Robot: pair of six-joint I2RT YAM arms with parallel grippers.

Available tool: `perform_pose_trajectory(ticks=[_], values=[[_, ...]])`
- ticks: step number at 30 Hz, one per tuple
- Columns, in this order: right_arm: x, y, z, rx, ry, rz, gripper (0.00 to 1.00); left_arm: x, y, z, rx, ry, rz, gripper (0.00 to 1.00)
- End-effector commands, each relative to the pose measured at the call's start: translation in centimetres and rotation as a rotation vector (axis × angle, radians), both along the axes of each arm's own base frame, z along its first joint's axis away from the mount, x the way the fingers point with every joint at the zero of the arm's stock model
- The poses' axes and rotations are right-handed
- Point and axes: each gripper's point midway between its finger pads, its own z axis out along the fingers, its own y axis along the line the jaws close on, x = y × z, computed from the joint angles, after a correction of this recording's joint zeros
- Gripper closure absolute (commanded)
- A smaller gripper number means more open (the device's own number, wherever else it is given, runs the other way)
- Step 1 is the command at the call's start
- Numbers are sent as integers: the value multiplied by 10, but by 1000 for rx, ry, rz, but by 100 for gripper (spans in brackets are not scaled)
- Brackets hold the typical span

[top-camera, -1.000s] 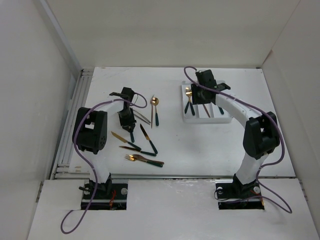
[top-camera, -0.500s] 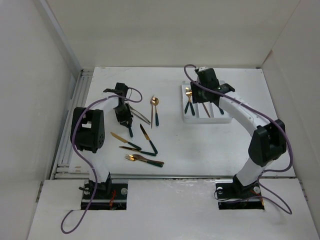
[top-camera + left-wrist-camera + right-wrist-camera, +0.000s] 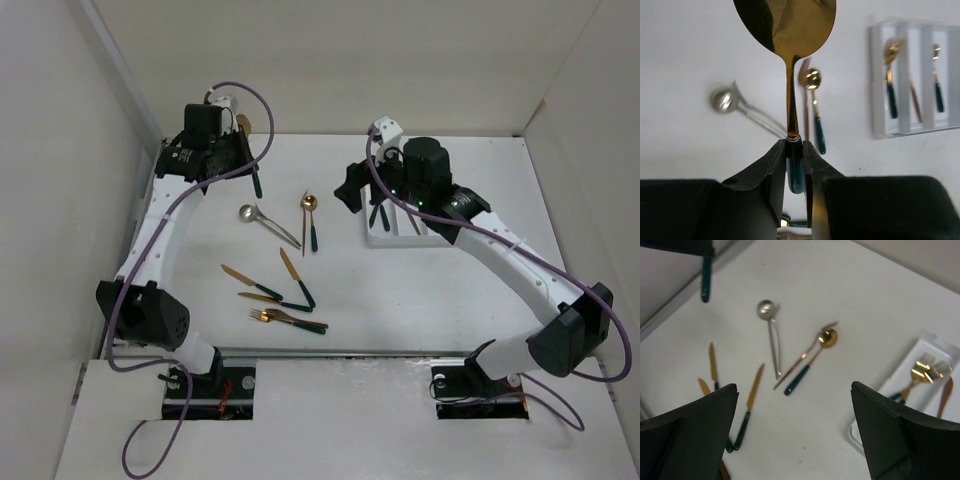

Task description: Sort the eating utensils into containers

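Note:
My left gripper is raised over the table's back left and is shut on the dark green handle of a gold spoon. The spoon's bowl points away from the gripper. My right gripper hangs open with nothing in it just left of the white tray; its fingers stand wide apart. The tray's compartments hold a gold fork and other utensils. Several utensils lie loose: a silver spoon, a gold spoon, knives and forks.
White walls enclose the table on three sides. A metal rail runs along the left edge. The right arm's links cross above most of the tray. Loose utensils cluster in the left centre.
My left gripper has lifted the gold spoon off the table and swung to the back left. My right gripper has opened and moved left off the tray.

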Motion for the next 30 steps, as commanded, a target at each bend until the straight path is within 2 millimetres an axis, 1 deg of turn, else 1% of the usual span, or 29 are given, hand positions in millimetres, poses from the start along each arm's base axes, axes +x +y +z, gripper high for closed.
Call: perform_pose_trajectory(ticks=[1, 2, 3, 4, 5, 6, 7, 8, 9, 11, 12, 13, 14, 15, 16, 18, 19, 20, 23, 24, 25, 26, 27, 28, 29, 30], values=[[-12, 46, 52, 118, -144, 180, 0, 3, -29, 45, -24, -180, -144, 100], [-17, 52, 61, 136, -162, 210, 0, -2, -41, 64, -49, -232, -183, 100], [-21, 60, 65, 154, -164, 232, 0, 0, -47, 76, -58, -283, -195, 100], [-20, 63, 74, 191, -174, 228, 0, -2, -52, 84, -64, -312, -207, 100], [-22, 70, 73, 206, -166, 246, 1, -5, -60, 100, -73, -370, -223, 100], [-24, 72, 76, 221, -168, 254, 3, -9, -63, 101, -70, -372, -227, 100], [-27, 75, 80, 237, -169, 261, 3, -9, -66, 109, -65, -409, -232, 100], [-24, 78, 84, 259, -183, 261, 3, -12, -68, 113, -55, -423, -237, 100], [-29, 83, 88, 279, -183, 279, 4, -15, -73, 119, -54, -445, -241, 100], [-33, 98, 82, 288, -169, 312, 4, -17, -76, 119, -56, -445, -250, 100], [-35, 102, 77, 284, -159, 320, 5, -19, -82, 119, -60, -445, -264, 100], [-34, 108, 78, 290, -155, 301, 6, -24, -86, 123, -64, -453, -275, 100], [-31, 109, 78, 288, -155, 291, 6, -23, -86, 125, -76, -458, -269, 100], [-27, 114, 69, 299, -119, 285, 6, -26, -91, 125, -79, -457, -281, 100], [-21, 114, 69, 303, -115, 256, 7, -26, -91, 125, -88, -453, -276, 100], [-12, 117, 61, 307, -86, 220, 9, -29, -97, 125, -102, -448, -290, 100], [-10, 116, 61, 306, -88, 209, 9, -35, -100, 127, -104, -448, -301, 100], [-8, 119, 65, 316, -87, 208, 9, -35, -100, 127, -112, -444, -296, 100], [-7, 129, 61, 321, -67, 247, 14, -35, -100, 118, -107, -425, -297, 100], [-7, 129, 67, 327, -76, 248, 15, -36, -100, 112, -109, -404, -293, 100], [-3, 131, 63, 330, -69, 234, 15, -36, -100, 112, -109, -403, -293, 100], [-3, 131, 63, 330, -69, 234, 18, -38, -99, 116, -111, -412, -292, 100], [2, 131, 57, 323, -63, 218, 19, -38, -99, 112, -109, -403, -293, 100], [5, 132, 52, 316, -56, 205, 25, -38, -99, 112, -109, -403, -293, 100], [5, 132, 52, 316, -56, 204, 25, -38, -99, 112, -109, -403, -293, 100], [7, 134, 46, 310, -48, 203, 34, -38, -99, 112, -109, -403, -293, 100]])
